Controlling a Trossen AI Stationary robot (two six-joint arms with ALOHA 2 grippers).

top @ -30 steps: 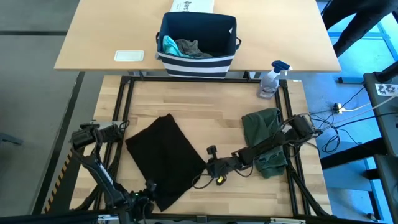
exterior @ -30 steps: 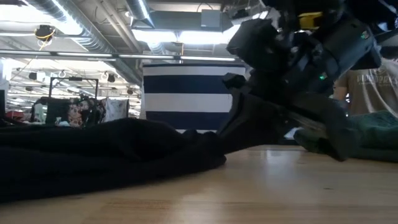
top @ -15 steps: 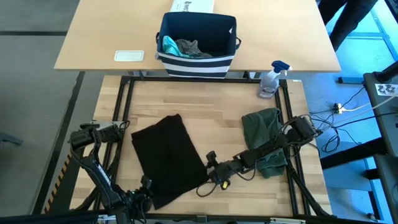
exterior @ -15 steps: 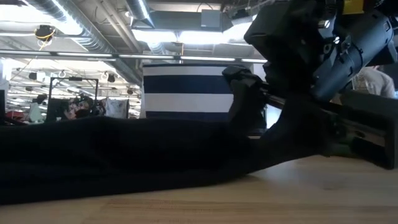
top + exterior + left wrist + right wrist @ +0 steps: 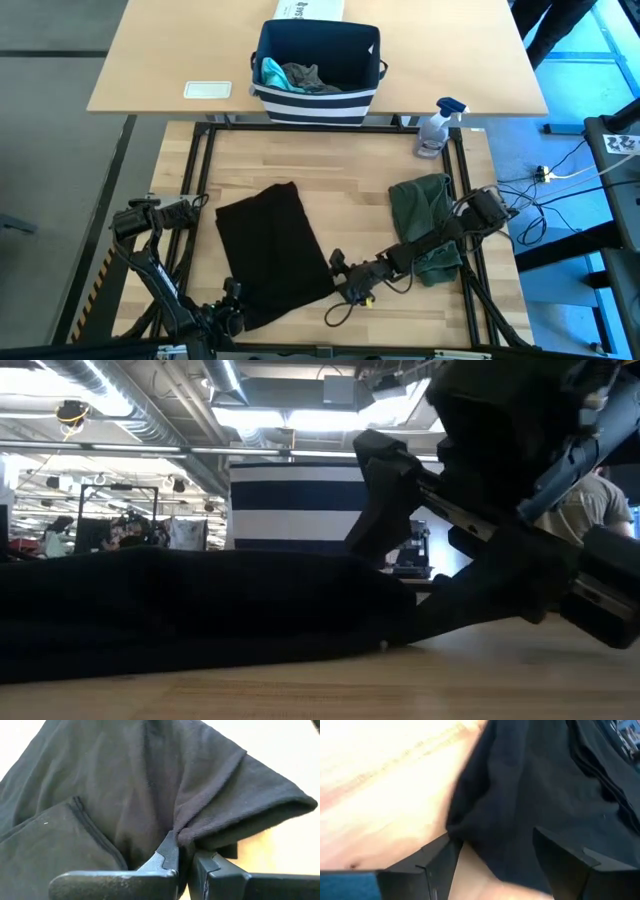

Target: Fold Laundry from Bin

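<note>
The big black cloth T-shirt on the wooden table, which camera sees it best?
The high view: it shows the whole black cloth T-shirt lying flat. The low view sees only its edge, a dark strip. The left wrist view shows a bunched fold pinched in the left gripper; the right wrist view shows one corner between the open right gripper.

Big T-shirt [image 5: 272, 250] flat in table's [image 5: 340, 175] middle; smaller cloth [image 5: 425, 215] to its right; bin [image 5: 318, 65] behind, holding clothes.

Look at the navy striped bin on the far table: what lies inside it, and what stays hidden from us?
Inside the bin, a teal piece lies beside a grey garment. Anything beneath them, and the bin's floor, is covered and cannot be seen.
</note>
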